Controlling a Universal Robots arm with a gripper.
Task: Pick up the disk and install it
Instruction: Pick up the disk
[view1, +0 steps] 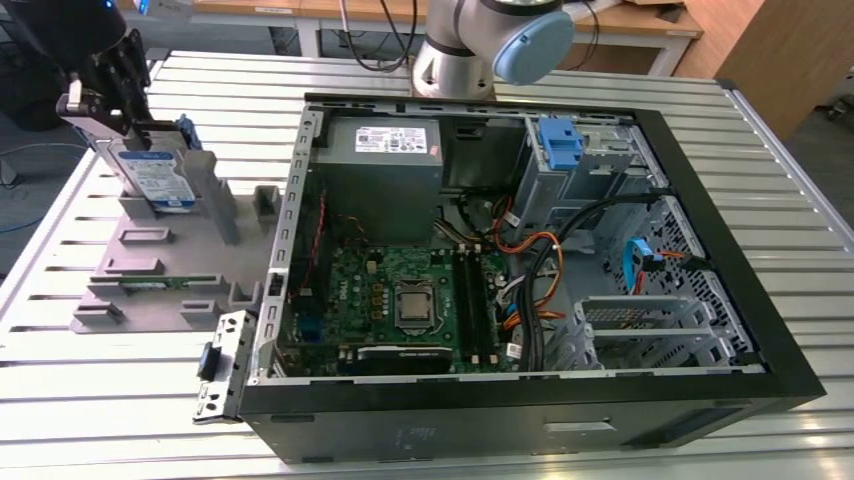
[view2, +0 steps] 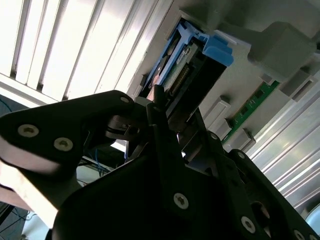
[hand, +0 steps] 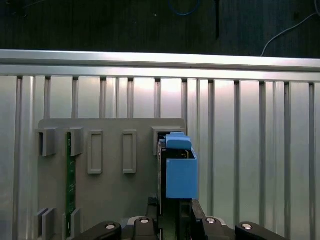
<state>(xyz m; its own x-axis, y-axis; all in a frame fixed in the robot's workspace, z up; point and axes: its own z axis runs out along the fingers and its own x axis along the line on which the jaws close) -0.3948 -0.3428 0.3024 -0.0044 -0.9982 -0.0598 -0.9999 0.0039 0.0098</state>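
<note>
On grey stand (view1: 150, 262), hard disk (view1: 155, 178)

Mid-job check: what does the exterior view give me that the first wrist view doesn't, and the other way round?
Exterior view: the open computer case with its motherboard, power supply and cables, on the exterior view's right of the grey stand. First wrist view: the disk edge-on from above, plus the end rail of the slatted table and the dark area beyond it. Both: the disk upright in the stand, the gripper at its top end, the table.
</note>
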